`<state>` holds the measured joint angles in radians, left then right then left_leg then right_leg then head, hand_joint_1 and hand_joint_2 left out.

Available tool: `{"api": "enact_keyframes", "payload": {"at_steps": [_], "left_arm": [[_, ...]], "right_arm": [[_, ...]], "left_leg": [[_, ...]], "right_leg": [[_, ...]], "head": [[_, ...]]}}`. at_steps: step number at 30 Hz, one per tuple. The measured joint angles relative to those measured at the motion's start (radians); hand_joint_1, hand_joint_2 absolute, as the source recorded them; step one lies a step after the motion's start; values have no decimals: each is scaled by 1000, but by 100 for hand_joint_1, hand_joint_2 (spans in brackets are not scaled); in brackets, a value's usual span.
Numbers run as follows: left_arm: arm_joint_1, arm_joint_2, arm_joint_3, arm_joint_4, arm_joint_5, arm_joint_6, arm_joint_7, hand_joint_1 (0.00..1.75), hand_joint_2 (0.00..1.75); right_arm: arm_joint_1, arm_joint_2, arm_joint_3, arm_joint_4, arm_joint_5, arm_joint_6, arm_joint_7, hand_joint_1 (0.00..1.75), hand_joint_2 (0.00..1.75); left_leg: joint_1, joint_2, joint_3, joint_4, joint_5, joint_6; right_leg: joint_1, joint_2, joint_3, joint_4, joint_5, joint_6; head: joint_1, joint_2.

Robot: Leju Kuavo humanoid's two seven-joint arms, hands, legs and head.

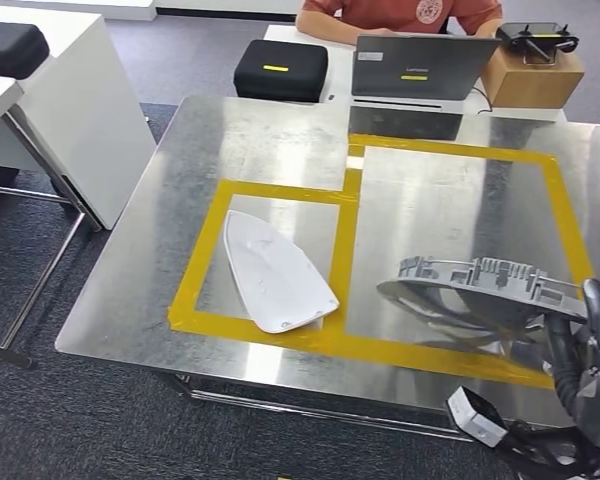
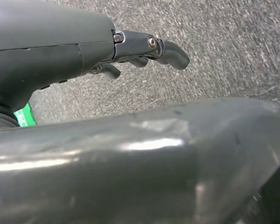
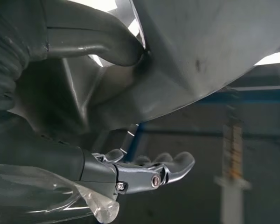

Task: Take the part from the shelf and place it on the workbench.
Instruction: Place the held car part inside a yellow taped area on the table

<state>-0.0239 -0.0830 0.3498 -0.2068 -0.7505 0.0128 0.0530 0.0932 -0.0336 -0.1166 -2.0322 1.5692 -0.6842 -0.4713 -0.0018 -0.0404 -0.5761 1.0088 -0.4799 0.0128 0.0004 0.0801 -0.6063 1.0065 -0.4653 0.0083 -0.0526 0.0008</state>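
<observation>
A grey ribbed plastic part (image 1: 478, 285) hangs low over the large yellow-taped rectangle at the right of the steel workbench (image 1: 267, 140). My right hand (image 1: 595, 350) grips its near right end at the bench's front right corner. In the right wrist view the thumb (image 3: 96, 42) presses on the grey part (image 3: 202, 51) and the dark fingers (image 3: 156, 170) reach under it. A white curved part (image 1: 274, 272) lies flat inside the smaller taped rectangle on the left. My left hand (image 2: 138, 49) hangs over the carpet with nothing in it.
Behind the bench stand a laptop (image 1: 421, 68), a black case (image 1: 280, 68) and a cardboard box (image 1: 535, 78), with a person (image 1: 399, 15) seated there. A white table (image 1: 70, 100) with another black case (image 1: 10, 45) stands to the left.
</observation>
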Motion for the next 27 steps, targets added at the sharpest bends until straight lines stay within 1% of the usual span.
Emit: {"api": "enact_keyframes", "payload": {"at_steps": [1,2,5,6,8,12,16,27], "left_arm": [[0,0,0,0,-3,0,0,0,0],[0,-1,0,0,-6,-1,0,0,0],[-1,-1,0,0,-16,-9,0,0,0],[-2,-1,0,0,-19,-11,0,0,0],[-4,-1,0,0,-24,-13,0,0,0],[-4,-1,0,0,-25,-14,0,0,0],[-5,-1,0,0,-25,-13,0,0,0],[-5,-1,0,0,-25,-12,0,0,0]], "right_arm": [[-5,38,-25,-17,0,0,-44,0,175],[-9,72,-45,-34,0,0,-42,0,175],[-32,137,-71,-90,-3,-1,67,0,175],[-41,151,-73,-110,-3,-1,84,0,175],[-55,170,-74,-142,-2,-1,93,0,175],[-61,195,-74,-162,0,-1,108,0,175],[-61,207,-75,-164,0,-1,113,0,175],[-59,212,-80,-161,0,0,157,0,175]], "left_leg": [[0,0,0,0,0,0],[1,0,0,0,0,0],[1,0,0,0,1,-1],[1,0,1,0,1,-1],[0,0,1,0,1,-1],[0,0,2,0,1,-1],[-1,0,2,0,0,-1],[-1,0,2,0,0,0]], "right_leg": [[1,0,0,0,0,-1],[1,0,0,0,-1,-1],[0,0,1,0,0,-1],[0,0,1,0,0,-1],[0,0,2,0,0,-1],[-1,0,3,0,0,-1],[-1,0,3,0,0,-1],[-1,0,3,0,0,-1]], "head": [[0,0],[0,0],[0,0],[0,0],[0,0],[0,0],[0,0],[0,0]]}}
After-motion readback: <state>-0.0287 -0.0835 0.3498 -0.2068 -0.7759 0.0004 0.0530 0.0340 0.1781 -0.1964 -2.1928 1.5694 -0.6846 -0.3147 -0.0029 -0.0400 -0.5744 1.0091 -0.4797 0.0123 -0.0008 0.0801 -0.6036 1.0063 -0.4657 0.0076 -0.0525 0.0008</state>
